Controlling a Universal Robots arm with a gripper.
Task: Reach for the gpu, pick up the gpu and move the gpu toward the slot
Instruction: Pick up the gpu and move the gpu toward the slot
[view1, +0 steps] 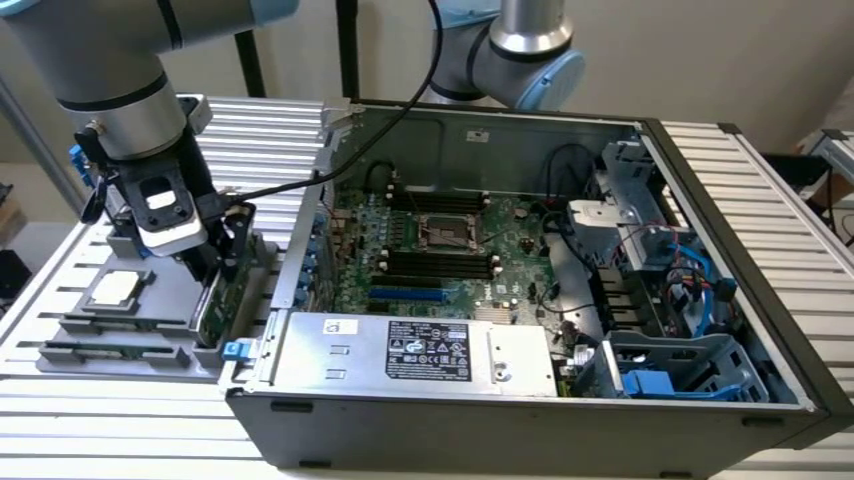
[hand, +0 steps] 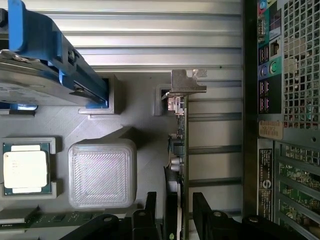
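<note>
My pincer (hand: 176, 207) stands wide open and holds nothing. Its two black fingers (hand: 150, 212) straddle the gpu (hand: 183, 145), one on each face, and neither visibly presses on it. The gpu is a thin green board seen edge-on, standing upright in a matte grey holder (hand: 135, 115) directly under me. Its bent silver bracket (hand: 186, 86) is at the end farthest from my fingertips.

Off one finger's side the holder carries a square block (hand: 102, 172) with a fine ribbed top. Beyond that block lie a square silver processor chip (hand: 25, 167) in its pocket and a boxy hard drive (hand: 45, 65) with blue clips.

Off the other finger's side is the dark computer case (hand: 280, 100), with perforated metal mesh and coloured ports. In the exterior view my pincer (view1: 218, 262) hangs over the gpu (view1: 214, 305), and the case's power supply label (view1: 427, 350) carries print I cannot read.
</note>
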